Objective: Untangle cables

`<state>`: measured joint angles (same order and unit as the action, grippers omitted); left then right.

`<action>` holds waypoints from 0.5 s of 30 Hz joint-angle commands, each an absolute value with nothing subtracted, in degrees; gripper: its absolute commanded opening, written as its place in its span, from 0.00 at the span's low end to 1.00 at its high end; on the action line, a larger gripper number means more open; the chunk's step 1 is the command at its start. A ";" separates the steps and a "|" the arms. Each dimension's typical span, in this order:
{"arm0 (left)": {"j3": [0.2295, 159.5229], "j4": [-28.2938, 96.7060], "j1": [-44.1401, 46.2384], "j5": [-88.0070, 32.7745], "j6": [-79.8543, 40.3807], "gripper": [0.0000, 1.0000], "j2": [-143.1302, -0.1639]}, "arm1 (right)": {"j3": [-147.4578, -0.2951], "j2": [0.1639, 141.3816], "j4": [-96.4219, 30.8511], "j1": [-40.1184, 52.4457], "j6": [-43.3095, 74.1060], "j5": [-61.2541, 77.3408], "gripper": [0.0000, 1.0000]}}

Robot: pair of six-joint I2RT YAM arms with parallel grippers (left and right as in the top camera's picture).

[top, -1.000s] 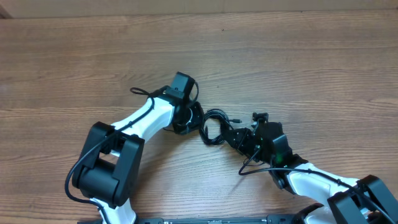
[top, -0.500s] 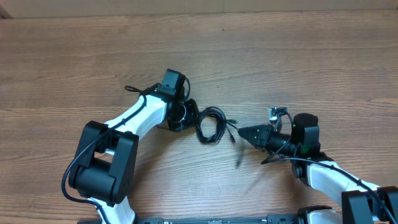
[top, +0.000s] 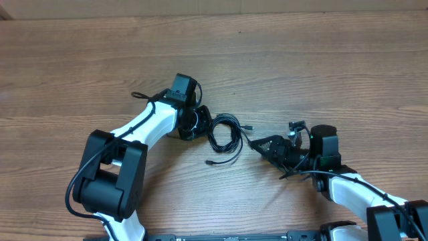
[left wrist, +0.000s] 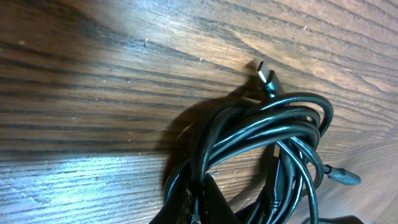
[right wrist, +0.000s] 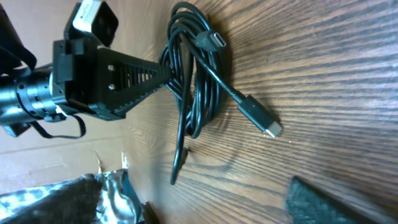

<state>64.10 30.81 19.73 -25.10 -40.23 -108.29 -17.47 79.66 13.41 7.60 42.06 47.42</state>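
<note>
One bundle: the cables (top: 226,133) lie coiled in overlapping loops on the table (top: 334,60), about midway between the two grippers, and are not yet separated.
Loose ends: a plug (right wrist: 262,122) sticks out of the coil toward the right arm; a thin tail (top: 211,162) trails off toward the robot's side.
Left gripper (top: 202,124): jaws together, pinched on the coil's left edge, probably to anchor the bundle so a strand can be drawn out against it.
Left arm: reaches in from the near left with the wrist low over the wood and the fingers pointing right into the loops.
Right gripper (top: 259,143): jaws apart and holding nothing; it sits just right of the coil, clear of it, with its tips aimed at the loops.
Right arm: comes in from the near right corner, forearm angled left, wrist low.
Likely reason: the free plug lies nearest the open gripper and looks the easiest handle to pull.
Progress: early, since the loops are all in one knot.
</note>
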 commanded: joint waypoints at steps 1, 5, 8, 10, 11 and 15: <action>63.88 30.83 19.42 -25.15 -39.38 0.04 -109.06 | -18.06 78.87 12.56 7.77 41.50 45.95 1.00; 63.88 30.83 19.42 -25.21 -39.83 0.04 -109.06 | -18.06 78.87 11.60 7.77 41.93 45.47 1.00; 63.88 30.85 19.46 -25.63 -40.29 0.04 -109.06 | -18.06 78.87 11.35 7.77 41.95 45.67 1.00; 63.88 30.85 19.55 -26.00 -41.50 0.04 -109.06 | -18.06 78.87 11.38 7.77 41.93 46.54 1.00; 63.88 30.83 19.55 -26.76 -41.58 0.04 -109.06 | -18.06 78.87 11.22 7.77 41.93 46.54 1.00; 63.88 31.79 19.53 -28.40 -41.54 0.04 -109.06 | -18.06 78.87 10.79 7.77 41.91 46.50 1.00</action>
<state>64.10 31.14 19.73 -25.54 -40.51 -108.29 -17.47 79.66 10.59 7.60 41.98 46.13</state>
